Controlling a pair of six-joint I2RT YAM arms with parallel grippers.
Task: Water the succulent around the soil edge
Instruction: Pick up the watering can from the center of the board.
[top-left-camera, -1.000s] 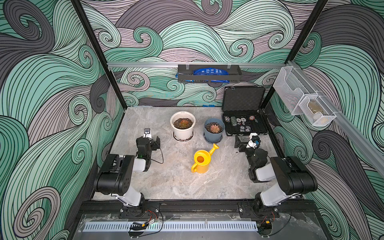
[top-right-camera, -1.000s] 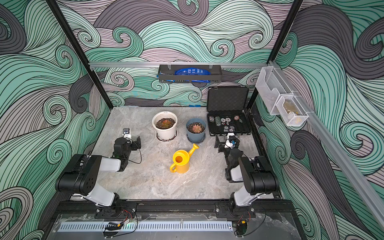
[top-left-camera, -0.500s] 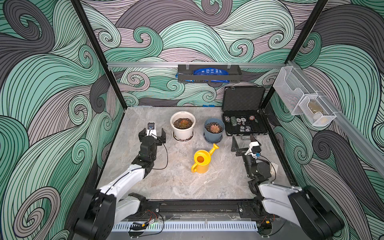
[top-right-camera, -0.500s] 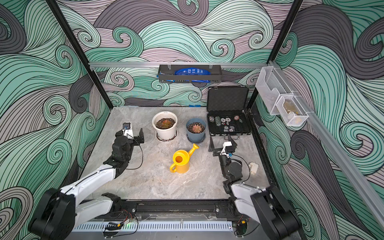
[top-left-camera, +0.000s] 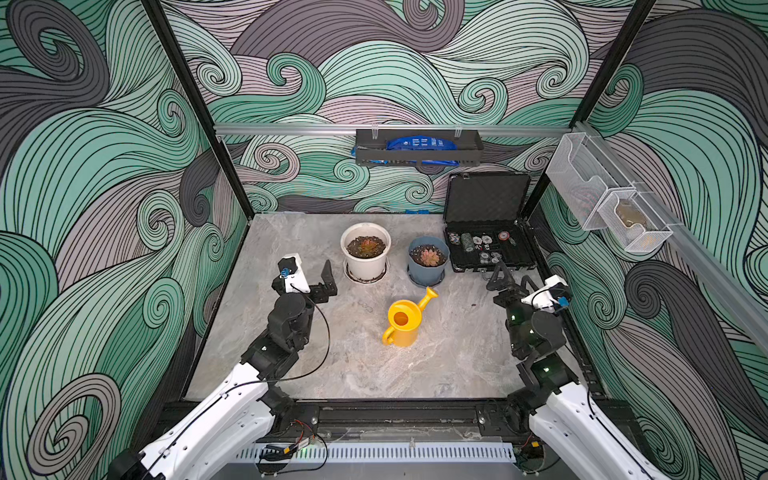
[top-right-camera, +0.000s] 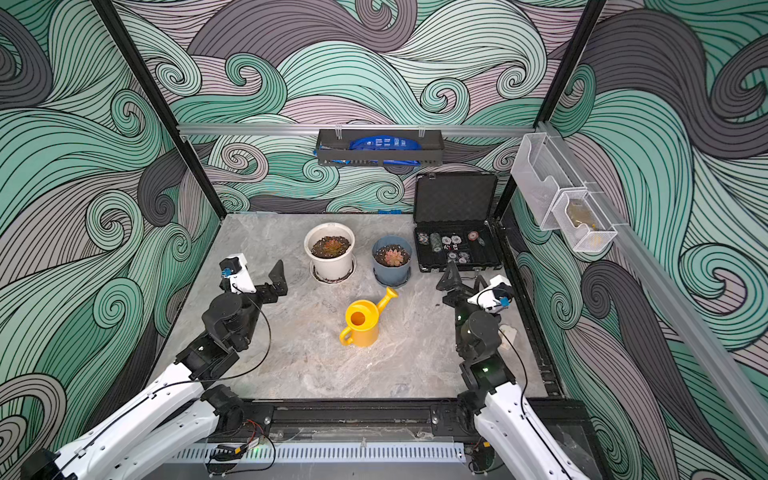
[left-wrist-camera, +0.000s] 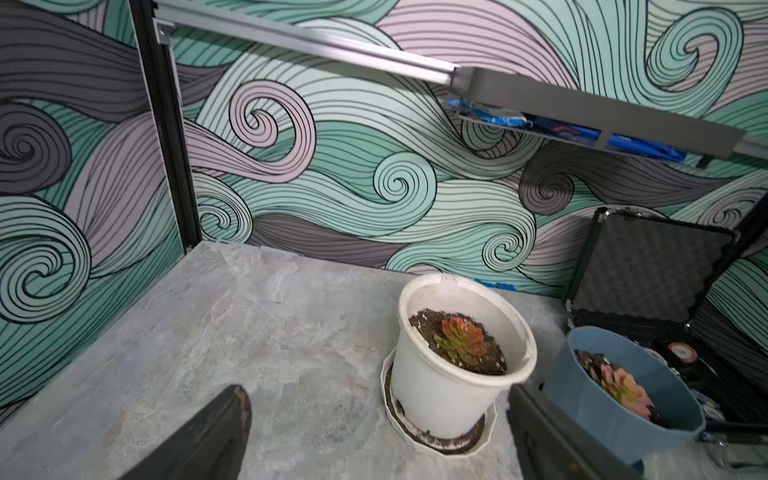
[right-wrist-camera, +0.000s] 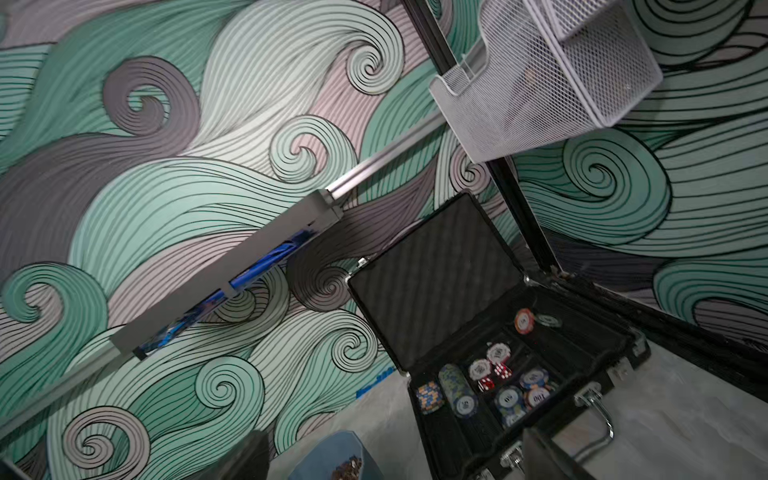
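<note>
**Claw state.** The left claw is fully spread and holds nothing. It hovers above the tabletop just beside the white pot, on the side facing the left wall, without touching it. In the left wrist view, its two dark fingers frame the base of that pot. The right claw is likewise spread wide and empty. It hangs near the front edge of the open poker-chip case.

**Watering can.** The yellow watering can stands upright near the middle of the tabletop, between the two arms and apart from both. Its spout points up and back toward the blue pot and ends just short of that pot. Its handle faces the front edge. Whether it contains water cannot be determined.

**Plants.** Both pots stand side by side toward the rear of the tabletop, behind the can.
- The white pot sits in a saucer and holds a red-green succulent centred in dark soil.
- The blue pot holds a pink succulent, also ringed by soil.

**Surroundings.** The case lies in the rear right corner with its lid raised, and chips and red dice lie in its compartments.
</note>
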